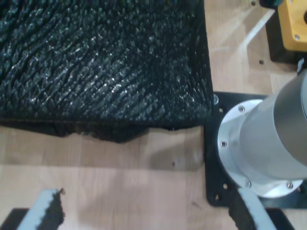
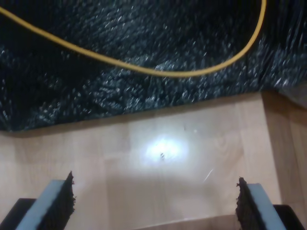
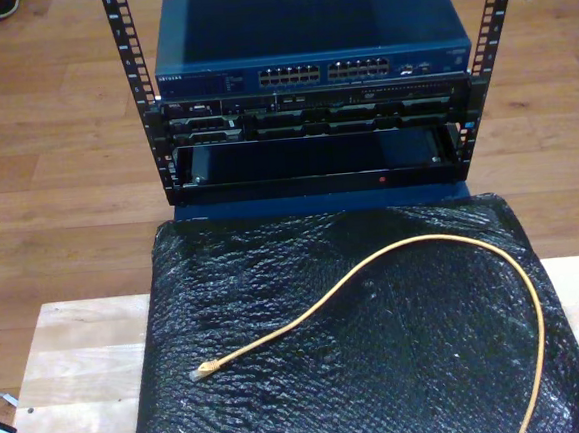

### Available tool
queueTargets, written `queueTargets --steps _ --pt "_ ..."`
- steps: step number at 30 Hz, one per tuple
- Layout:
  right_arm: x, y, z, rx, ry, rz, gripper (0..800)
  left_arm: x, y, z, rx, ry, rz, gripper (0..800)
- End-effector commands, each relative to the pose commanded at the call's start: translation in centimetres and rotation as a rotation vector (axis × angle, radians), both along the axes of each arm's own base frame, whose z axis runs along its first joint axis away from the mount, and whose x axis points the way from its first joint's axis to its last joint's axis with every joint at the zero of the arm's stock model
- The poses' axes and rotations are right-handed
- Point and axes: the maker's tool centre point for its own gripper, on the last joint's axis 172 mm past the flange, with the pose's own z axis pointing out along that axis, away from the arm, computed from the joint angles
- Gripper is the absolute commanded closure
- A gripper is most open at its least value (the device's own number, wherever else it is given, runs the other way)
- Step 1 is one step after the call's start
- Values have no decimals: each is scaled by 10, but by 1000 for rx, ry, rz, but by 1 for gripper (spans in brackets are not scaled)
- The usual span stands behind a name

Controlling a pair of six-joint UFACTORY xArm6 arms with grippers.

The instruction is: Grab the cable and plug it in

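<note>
Jaws of second gripper [image 2: 156, 201] spread wide, gripping nothing, hovering over bare wooden surface [image 2: 192, 158]; cable [image 2: 158, 72] curving across black mat [image 2: 96, 91] just beyond the jaws. Jaws of first gripper [image 1: 148, 211] likewise parted and unloaded, mat edge ahead. Risk: closing on the cable's slack middle, leaving the plug [image 3: 205, 369] dangling, misaligned for the switch [image 3: 311, 49].

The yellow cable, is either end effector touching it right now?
Apart. In the second wrist view, the cable lies on the black mat, bare wood separating it from my second end effector. My first end effector hangs open over bare wood.
</note>
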Motion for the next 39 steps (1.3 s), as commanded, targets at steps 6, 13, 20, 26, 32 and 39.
queueTargets --steps 6,13,20,26,32,39 --pt "20 22 5 -6 3 56 0 11 -7 5 -21 -14 45 1" --pt "30 58 9 -10 19 107 0 15 -7 4 -22 -20 57 1" --pt "48 104 11 -31 16 153 0 19 -13 1 -59 -22 69 0" --pt "61 149 13 -50 6 193 0 17 -16 -3 -72 -9 70 1" --pt "70 188 15 -63 -18 233 0 17 -16 -4 -72 -10 69 0" --pt "72 225 16 -69 -31 272 0 16 -17 -3 -74 -9 69 0"
